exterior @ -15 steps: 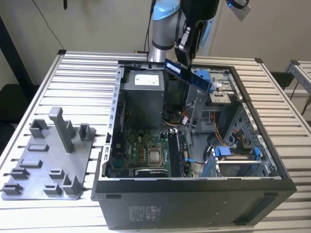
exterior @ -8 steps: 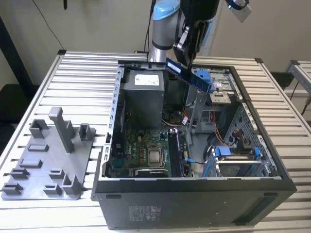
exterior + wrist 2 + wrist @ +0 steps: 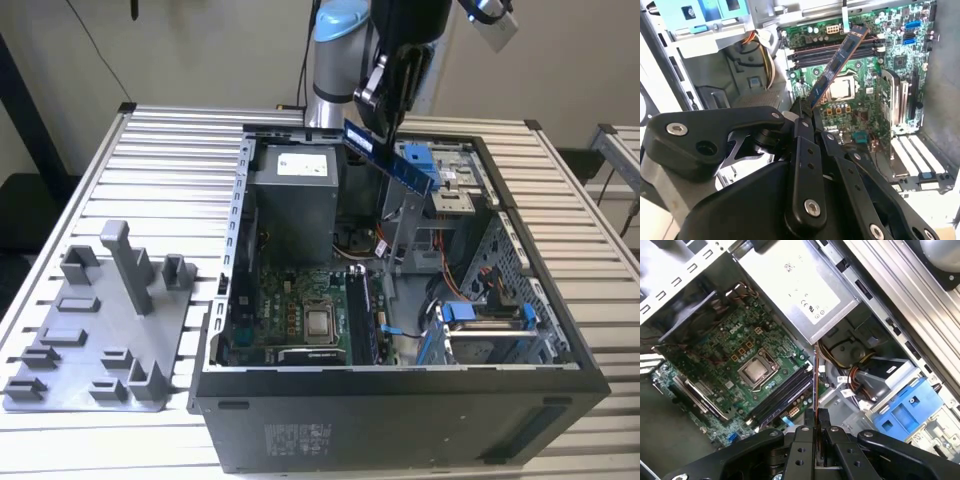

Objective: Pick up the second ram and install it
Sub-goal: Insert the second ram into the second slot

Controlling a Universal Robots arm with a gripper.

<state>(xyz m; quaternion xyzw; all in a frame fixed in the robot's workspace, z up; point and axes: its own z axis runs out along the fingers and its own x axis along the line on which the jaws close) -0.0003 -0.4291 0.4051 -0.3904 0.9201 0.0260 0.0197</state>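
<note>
Gripping the second ram (image 3: 392, 160) between pressed fingers, the hand (image 3: 387, 120) hangs in the upper middle of the exterior view, above the open computer case (image 3: 400, 420) that stands on the slatted surface (image 3: 170, 150). The stick juts out below the hand, slanting down toward the exterior view's right. In the second wrist view it reaches from the fingertips out over the green motherboard (image 3: 867, 112) and its black slots (image 3: 810, 54), clear of them. The grey holder tray (image 3: 70, 350) lies well apart, lower left.
</note>
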